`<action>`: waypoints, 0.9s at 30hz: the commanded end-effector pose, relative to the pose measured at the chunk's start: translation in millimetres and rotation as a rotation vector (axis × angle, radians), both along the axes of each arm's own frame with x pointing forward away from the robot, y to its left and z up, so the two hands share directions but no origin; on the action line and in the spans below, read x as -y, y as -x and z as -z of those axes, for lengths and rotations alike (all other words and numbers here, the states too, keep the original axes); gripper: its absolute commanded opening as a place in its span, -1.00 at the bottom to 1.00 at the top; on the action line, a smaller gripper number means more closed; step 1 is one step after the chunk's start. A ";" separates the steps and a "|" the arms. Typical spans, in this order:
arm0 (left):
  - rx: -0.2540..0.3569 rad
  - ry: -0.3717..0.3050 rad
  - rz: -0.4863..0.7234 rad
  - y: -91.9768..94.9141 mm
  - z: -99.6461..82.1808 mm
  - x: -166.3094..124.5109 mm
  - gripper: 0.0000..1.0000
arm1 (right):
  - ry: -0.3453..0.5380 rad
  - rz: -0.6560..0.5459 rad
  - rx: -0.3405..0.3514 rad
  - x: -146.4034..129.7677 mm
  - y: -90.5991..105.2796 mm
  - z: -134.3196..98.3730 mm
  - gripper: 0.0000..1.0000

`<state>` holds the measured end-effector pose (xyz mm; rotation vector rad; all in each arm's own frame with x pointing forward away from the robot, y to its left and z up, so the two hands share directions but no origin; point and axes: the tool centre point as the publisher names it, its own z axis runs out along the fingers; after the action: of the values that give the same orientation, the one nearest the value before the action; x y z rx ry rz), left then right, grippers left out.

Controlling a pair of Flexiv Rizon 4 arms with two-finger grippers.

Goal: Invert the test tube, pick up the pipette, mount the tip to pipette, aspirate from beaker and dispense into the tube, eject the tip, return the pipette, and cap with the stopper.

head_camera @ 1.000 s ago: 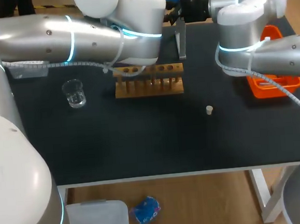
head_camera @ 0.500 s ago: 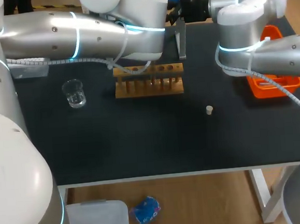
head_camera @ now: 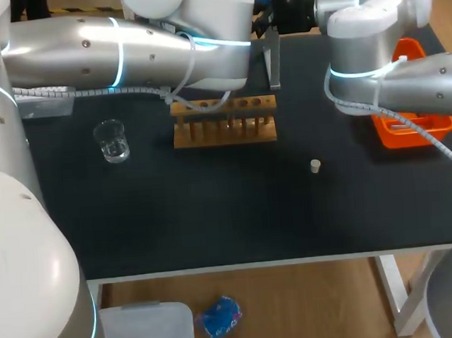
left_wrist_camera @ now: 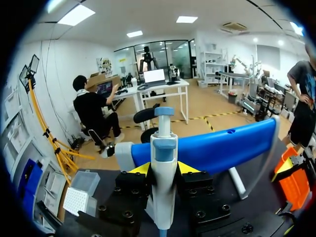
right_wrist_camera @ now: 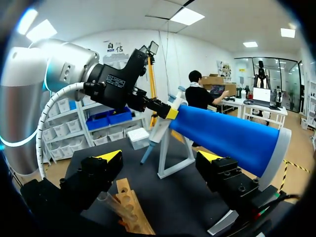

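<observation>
On the table [head_camera: 214, 217], nearest the front edge, the small pale stopper [head_camera: 315, 165] stands alone, well apart from everything else. Farther back on the left side is the clear beaker [head_camera: 113, 141], upright. Level with it, near the middle, stands the wooden rack [head_camera: 224, 122], its row of holes facing up. In the right wrist view the rack [right_wrist_camera: 132, 206] lies under and just ahead of the right hand, and a clear tube [right_wrist_camera: 109, 204] rests in it at a slant. On the right side of the table an orange bin [head_camera: 414, 123] is partly hidden by the right arm [head_camera: 374, 55].

The right hand [right_wrist_camera: 160, 156] hangs above the rack with its fingers spread wide and nothing between them.

Behind the rack, at the far edge, is the white stand [right_wrist_camera: 174, 157] carrying a blue bar [right_wrist_camera: 224, 138]. The left arm [head_camera: 123, 52] reaches across to it. The left hand [left_wrist_camera: 163, 170] is pinching the white-and-blue pipette [left_wrist_camera: 163, 148], one finger on each side of its body. The pipette sits just in front of the blue bar. From the right wrist view the pipette [right_wrist_camera: 157, 129] is tilted, its narrow end pointing down above the table; I cannot tell whether it touches the stand. A white tip box [left_wrist_camera: 75, 200] sits well to the left of the left hand.
</observation>
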<state>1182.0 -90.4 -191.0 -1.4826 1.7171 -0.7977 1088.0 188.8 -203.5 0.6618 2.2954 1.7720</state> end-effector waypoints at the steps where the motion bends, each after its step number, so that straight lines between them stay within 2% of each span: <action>1: -0.013 -0.003 -0.002 -2.1 3.7 1.3 -1.00 | 0.002 0.001 -0.001 -0.6 -0.3 0.0 1.00; 27: -0.048 0.007 -0.010 -5.3 19.9 3.1 -1.00 | 0.002 0.001 -0.001 -0.6 -0.3 0.0 1.00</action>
<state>1184.4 -92.6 -207.7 -1.5212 1.7344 -0.7769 1088.0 188.8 -203.5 0.6618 2.2954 1.7720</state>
